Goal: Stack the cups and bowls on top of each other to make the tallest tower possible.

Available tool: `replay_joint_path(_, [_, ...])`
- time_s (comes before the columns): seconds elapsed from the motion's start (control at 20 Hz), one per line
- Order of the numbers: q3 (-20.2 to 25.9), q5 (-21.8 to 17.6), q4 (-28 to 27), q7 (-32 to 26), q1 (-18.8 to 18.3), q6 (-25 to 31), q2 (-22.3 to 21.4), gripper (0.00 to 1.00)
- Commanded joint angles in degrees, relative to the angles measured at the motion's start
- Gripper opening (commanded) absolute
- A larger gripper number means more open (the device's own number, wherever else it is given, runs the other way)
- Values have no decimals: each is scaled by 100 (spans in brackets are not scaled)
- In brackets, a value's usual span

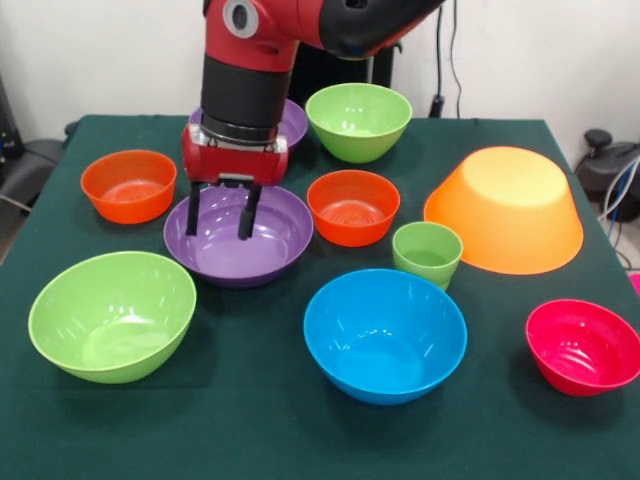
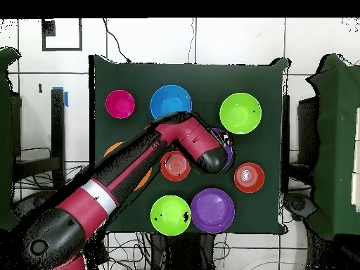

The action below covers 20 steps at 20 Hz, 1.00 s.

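The red-and-black gripper [image 1: 223, 212] hangs with jaws spread over the wide glossy purple plastic bowl [image 1: 238, 238] (rim up, on the green-clothed table [image 1: 250, 420]); the small light-green plastic cup [image 1: 427, 255] stands well apart.

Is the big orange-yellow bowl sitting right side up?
No, the orange-yellow bowl lies upside down on the table, rim down and base on top.

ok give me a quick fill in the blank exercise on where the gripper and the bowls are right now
1. The open gripper hangs over the wide ____ glossy plastic bowl.
2. The largest orange-yellow plastic bowl lies ____, rim on the table.
3. The small light-green plastic cup stands just behind the ____ bowl.
4. The small pink-red bowl is ____ inside.

Missing words: purple; upside down; blue; empty
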Motion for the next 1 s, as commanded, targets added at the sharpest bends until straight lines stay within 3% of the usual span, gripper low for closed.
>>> replay_joint_path(0.05, [1269, -132, -678, -2590, -7, -334, -121, 100])
replay_joint_path(0.25, [1128, -128, -864, -2720, -25, -225, -255, 100])
replay_joint_path(1.0, [359, -488, -1474, -1343, -256, -410, -234, 100])
